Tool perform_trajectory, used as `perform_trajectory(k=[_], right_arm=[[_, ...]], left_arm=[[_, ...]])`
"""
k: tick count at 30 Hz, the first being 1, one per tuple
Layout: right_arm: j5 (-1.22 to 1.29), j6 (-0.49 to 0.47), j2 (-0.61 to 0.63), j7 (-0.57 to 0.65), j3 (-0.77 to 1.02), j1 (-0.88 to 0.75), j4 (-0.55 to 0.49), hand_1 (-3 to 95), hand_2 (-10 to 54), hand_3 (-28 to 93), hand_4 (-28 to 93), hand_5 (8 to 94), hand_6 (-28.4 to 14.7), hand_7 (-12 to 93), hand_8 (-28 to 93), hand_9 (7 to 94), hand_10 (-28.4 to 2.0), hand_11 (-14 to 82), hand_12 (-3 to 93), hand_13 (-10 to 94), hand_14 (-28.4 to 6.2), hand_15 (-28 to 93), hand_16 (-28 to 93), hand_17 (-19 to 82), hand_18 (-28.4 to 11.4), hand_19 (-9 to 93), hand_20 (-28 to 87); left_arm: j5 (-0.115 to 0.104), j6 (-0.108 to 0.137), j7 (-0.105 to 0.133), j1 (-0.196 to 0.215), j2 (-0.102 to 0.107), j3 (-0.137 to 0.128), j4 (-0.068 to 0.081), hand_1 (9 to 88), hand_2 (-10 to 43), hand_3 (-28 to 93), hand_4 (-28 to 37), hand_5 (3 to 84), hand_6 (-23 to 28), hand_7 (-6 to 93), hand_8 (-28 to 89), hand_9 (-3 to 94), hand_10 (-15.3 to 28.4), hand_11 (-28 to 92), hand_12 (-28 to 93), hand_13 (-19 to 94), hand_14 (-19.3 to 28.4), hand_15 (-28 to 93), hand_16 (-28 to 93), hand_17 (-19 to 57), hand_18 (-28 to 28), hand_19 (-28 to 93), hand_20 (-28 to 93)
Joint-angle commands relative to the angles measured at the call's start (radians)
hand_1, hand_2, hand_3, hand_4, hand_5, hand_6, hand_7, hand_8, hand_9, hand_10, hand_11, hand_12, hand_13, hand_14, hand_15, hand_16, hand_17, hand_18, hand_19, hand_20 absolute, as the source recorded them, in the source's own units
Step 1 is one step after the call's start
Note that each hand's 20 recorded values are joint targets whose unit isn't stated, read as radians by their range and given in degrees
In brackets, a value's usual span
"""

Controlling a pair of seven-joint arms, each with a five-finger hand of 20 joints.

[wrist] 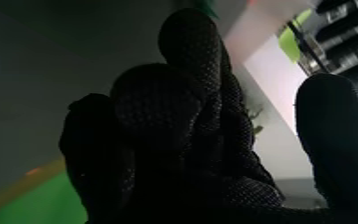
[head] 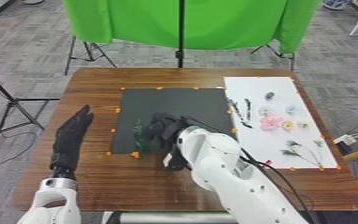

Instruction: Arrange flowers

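R robot hand [head: 165, 127] over blk mat [head: 180, 98]

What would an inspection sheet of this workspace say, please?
Surface: brown wooden table with a dark mat and a white sheet.
Job's things: pink flower, other blooms and sprigs on the sheet; green stem on the mat.
Clutter: orange tape pieces around the mat and sheet edges.
Hands: left hand open at the table's left side; right hand over the mat.
Cables: black cable along the right arm.
Surroundings: green cloth behind the table; tripod on the left.
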Motion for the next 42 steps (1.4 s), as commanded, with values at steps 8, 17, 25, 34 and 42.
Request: perform_trajectory(k=[8, 17, 25, 34, 42], right_arm=[[0.015, -0.003, -0.053, 0.008, -0.012, -0.019, 0.073, 7.4, 8.5, 86, -13, 68.0, -6.1, 12, -7, 80.1, -18.5, 41.8, 33.2, 91, -6.0, 58, 33, 71, -7.3, 93, 42], [0.025, 0.045, -0.029, -0.004, 0.035, -0.026, 0.045, 10.4, 7.8, 83, -12, 67.9, -6.4, 12, -6, 79.7, -18.7, 42.6, 33.1, 91, -6.1, 59, 33, 71, -7.2, 93, 43], [0.066, 0.209, 0.160, -0.111, 0.296, -0.168, -0.240, 26.5, -7.3, 72, -7, 69.4, -6.9, 15, -4, 80.1, -17.8, 31.3, 30.1, 89, -6.6, 57, 34, 67, -9.9, 93, 50], [-0.234, 0.325, 0.346, -0.121, 0.790, -0.469, -0.376, 39.6, -9.5, 61, -18, 65.9, -4.6, 19, -5, 72.4, -16.2, 21.4, 25.1, 77, -7.9, 60, 33, 56, -13.7, 93, 54], [-0.279, 0.038, 0.371, -0.100, 0.949, -0.616, -0.306, 36.8, -9.5, 59, -27, 64.9, -4.8, 16, -5, 70.8, -16.2, 19.7, 24.5, 76, -8.4, 60, 33, 55, -14.3, 93, 53]], left_arm=[[-0.005, -0.024, -0.014, -0.007, -0.011, 0.013, 0.009, 20.2, 2.4, 67, -28.3, 39.3, 3.7, 2.1, -5, 37.7, 11.6, 6, 13, 25, 10.6, 6, 1, 4.3, 8.7, 1, 16], [-0.003, -0.029, -0.012, -0.010, -0.017, 0.015, 0.012, 19.9, 2.2, 67, -28.3, 39.3, 3.6, 2.2, -5, 37.9, 11.4, 6, 13, 26, 10.8, 6, 1, 4.4, 8.7, 1, 16], [-0.005, -0.029, -0.011, 0.009, -0.029, 0.002, 0.003, 19.2, 2.1, 67, -28.3, 39.8, 3.2, 3.1, -5, 39.7, 11.3, 8, 13, 28, 11.1, 7, 0, 5.0, 9.0, 1, 16], [-0.002, -0.024, -0.015, 0.032, -0.031, -0.009, -0.012, 19.4, 1.2, 67, -28.3, 40.5, 3.1, 4.7, -6, 40.3, 11.5, 10, 12, 29, 11.5, 8, 0, 5.2, 9.0, 1, 16], [0.009, -0.033, -0.025, 0.027, -0.035, -0.002, -0.013, 20.3, 0.4, 68, -28.3, 40.7, 3.2, 5.1, -6, 40.3, 11.6, 11, 11, 29, 11.5, 8, 0, 5.2, 9.0, 1, 16]])
